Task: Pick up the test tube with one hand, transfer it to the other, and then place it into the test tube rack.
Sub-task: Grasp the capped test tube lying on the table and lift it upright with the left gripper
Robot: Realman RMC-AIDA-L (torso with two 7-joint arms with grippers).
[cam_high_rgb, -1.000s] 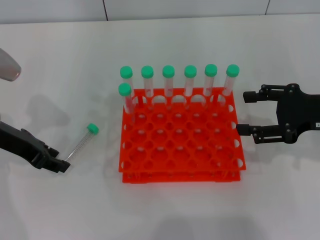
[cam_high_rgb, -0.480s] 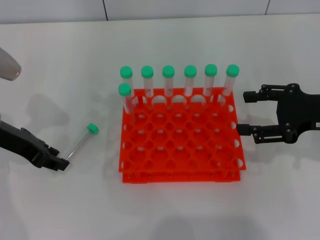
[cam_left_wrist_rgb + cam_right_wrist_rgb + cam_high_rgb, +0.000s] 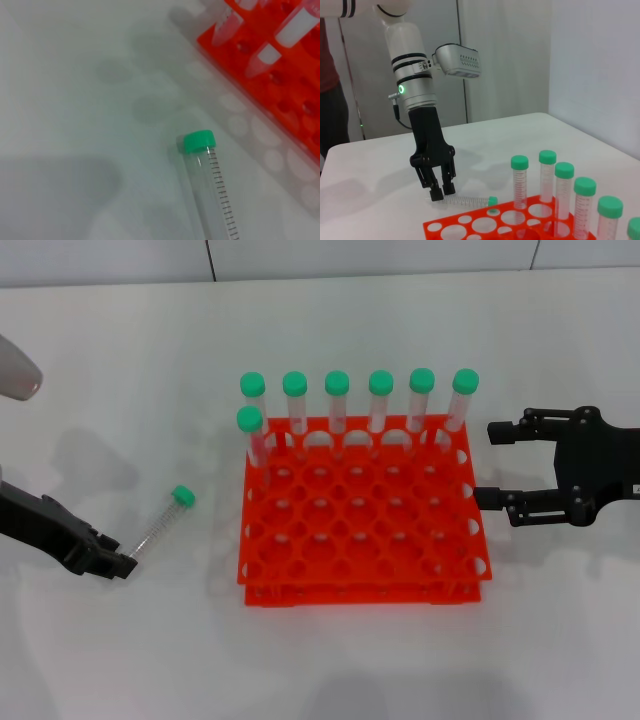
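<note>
Test tube (image 3: 162, 527) lies flat on the white desk (image 3: 120, 380), left of the test tube rack (image 3: 360, 515) and apart from it. Green cap points far-right toward the rack; the bottom end points near-left, at the fingertips of the left hand (image 3: 122, 565).

Left hand: low over the desk at the tube's bottom end. In the right wrist view its two fingers stand close together, with a narrow gap, right at the tube's tip (image 3: 465, 201). Whether they are touching or pinching it I cannot tell; the tube rests on the desk, not lifted.

Right hand (image 3: 495, 465): hovering just right of the rack, fingers spread wide, empty.

Risks, as judged:
- Contact is at the extreme end of the tube. A pinch there would likely let the capped end droop or swing on lifting, making the handover awkward.
- A round, smooth tube on a smooth desk may roll or skid away if one finger touches before the other.
- Seven capped tubes already stand along the rack's far and left edges; a tilted tube could knock them during insertion.

Tube appearance: slim, clear, empty by the look of it, with black graduation marks along the wall (image 3: 220, 195) and a ribbed green screw cap (image 3: 198, 141).
</note>
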